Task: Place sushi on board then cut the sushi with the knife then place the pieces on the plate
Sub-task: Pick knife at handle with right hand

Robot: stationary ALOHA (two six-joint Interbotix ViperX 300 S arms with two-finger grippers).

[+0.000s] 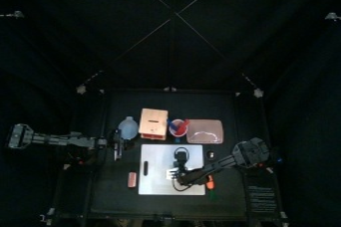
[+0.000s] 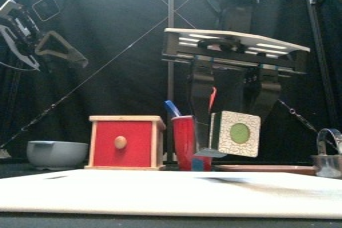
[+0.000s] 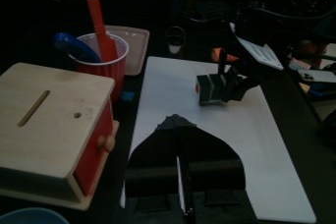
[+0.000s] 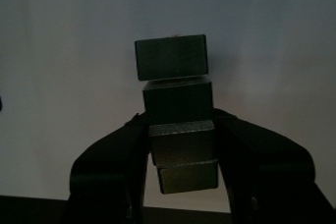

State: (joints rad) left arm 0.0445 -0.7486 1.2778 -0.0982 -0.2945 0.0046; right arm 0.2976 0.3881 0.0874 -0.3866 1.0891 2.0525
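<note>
My right gripper (image 1: 180, 179) is shut on the dark green sushi roll (image 2: 238, 132) and holds it low over the white cutting board (image 1: 189, 158). In the right wrist view the roll (image 4: 178, 100) is a row of several blocks, with the jaws of the right gripper (image 4: 180, 135) clamped on its near blocks. The left wrist view shows the roll (image 3: 214, 87) over the board's (image 3: 230, 159) far part. A red cup (image 2: 183, 139) with the toy knives stands behind the board. The pink plate (image 1: 204, 129) lies at the back right. My left gripper (image 1: 118, 147) rests shut at the left, holding nothing.
A wooden box with a red drawer front (image 2: 124, 142) and a blue-grey bowl (image 2: 56, 153) stand at the back left. The metal cutter (image 2: 329, 142) is at the far right. A small red thing (image 1: 131, 178) lies on the table left of the board.
</note>
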